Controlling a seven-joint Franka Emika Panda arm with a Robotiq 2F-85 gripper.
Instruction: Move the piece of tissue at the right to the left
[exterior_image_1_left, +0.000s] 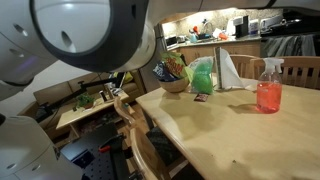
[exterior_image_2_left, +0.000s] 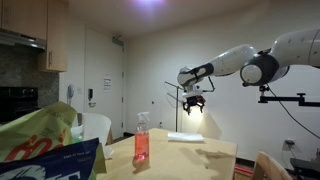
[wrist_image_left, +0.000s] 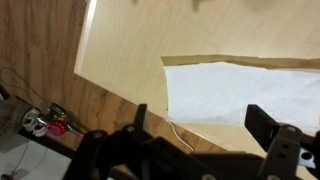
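The piece of tissue (wrist_image_left: 245, 92) is a flat white sheet lying on the light wooden table (wrist_image_left: 120, 50), close to the table's edge. In an exterior view the tissue (exterior_image_2_left: 186, 137) lies at the far end of the table (exterior_image_2_left: 215, 152), and my gripper (exterior_image_2_left: 193, 101) hangs well above it, pointing down. In the wrist view my gripper (wrist_image_left: 200, 125) is open, its two dark fingers (wrist_image_left: 262, 125) spread wide with nothing between them. The tissue's near edge shows through the gap.
A red spray bottle (exterior_image_2_left: 141, 141) stands on the table, also seen in an exterior view (exterior_image_1_left: 268, 88). A green bag (exterior_image_1_left: 202, 76) and a bowl (exterior_image_1_left: 175, 85) sit at one end. Snack bags (exterior_image_2_left: 45, 150) fill the foreground. Wooden chairs (exterior_image_1_left: 135, 125) stand beside the table.
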